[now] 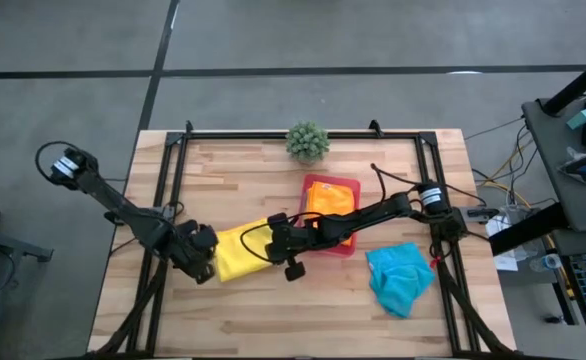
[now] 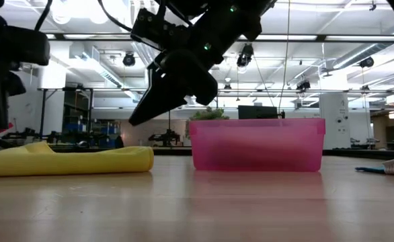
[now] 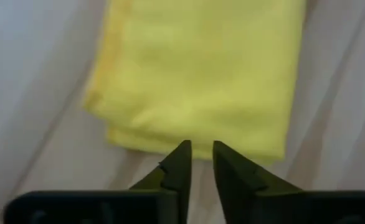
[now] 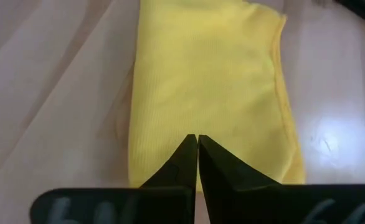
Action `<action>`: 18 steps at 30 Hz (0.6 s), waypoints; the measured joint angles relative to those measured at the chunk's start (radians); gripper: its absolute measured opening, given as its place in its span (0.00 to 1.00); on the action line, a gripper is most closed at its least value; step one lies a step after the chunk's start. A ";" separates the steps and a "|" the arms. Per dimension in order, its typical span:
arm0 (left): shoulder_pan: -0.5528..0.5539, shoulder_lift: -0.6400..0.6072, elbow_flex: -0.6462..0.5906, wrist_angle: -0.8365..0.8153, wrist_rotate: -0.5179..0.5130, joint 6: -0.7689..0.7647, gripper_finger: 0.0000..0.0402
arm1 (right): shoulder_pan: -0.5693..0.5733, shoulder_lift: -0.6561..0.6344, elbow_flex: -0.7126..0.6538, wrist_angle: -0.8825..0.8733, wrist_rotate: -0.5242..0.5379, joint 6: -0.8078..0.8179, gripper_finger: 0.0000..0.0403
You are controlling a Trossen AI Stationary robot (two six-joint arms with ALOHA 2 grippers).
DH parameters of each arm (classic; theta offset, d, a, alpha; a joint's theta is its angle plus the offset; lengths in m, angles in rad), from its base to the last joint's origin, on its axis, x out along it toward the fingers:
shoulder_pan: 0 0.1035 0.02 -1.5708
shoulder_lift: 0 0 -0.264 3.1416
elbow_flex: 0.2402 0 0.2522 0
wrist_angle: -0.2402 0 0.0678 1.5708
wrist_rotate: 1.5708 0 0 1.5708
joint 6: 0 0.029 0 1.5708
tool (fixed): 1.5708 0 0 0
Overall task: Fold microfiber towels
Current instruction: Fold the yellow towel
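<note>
A yellow towel (image 1: pixel 241 252) lies folded flat on the wooden table, with stacked layers showing at its edge (image 3: pixel 170 140). My left gripper (image 3: pixel 200 152) hovers at the towel's left end (image 1: pixel 205 268), open by a narrow gap with nothing between the fingers. My right gripper (image 4: pixel 197 142) is shut over the towel's right end (image 1: pixel 278 240) and hangs clear above the cloth (image 2: pixel 135 121). An orange towel (image 1: pixel 330 200) lies in the pink tray (image 1: pixel 345 247). A crumpled turquoise towel (image 1: pixel 400 277) rests on the table at the right.
A small green potted plant (image 1: pixel 307 141) stands at the table's far edge. The pink tray (image 2: pixel 257 144) sits just right of the yellow towel (image 2: pixel 69 161). Bare wood runs along the near edge (image 1: pixel 293 325). Black frame rails (image 1: pixel 163 190) line both sides.
</note>
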 joint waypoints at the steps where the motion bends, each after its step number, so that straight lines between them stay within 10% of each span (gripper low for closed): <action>1: 0.001 -0.016 -0.008 -0.001 -0.023 -0.024 0.15 | 0.000 -0.002 -0.002 -0.002 0.000 -0.001 0.02; 6: 0.009 -0.063 -0.056 -0.038 -0.189 -0.253 0.30 | 0.006 -0.002 -0.009 -0.004 0.000 0.000 0.02; 18: 0.027 -0.015 -0.134 -0.005 -0.217 -0.410 0.40 | 0.007 -0.002 -0.011 0.000 0.000 0.009 0.02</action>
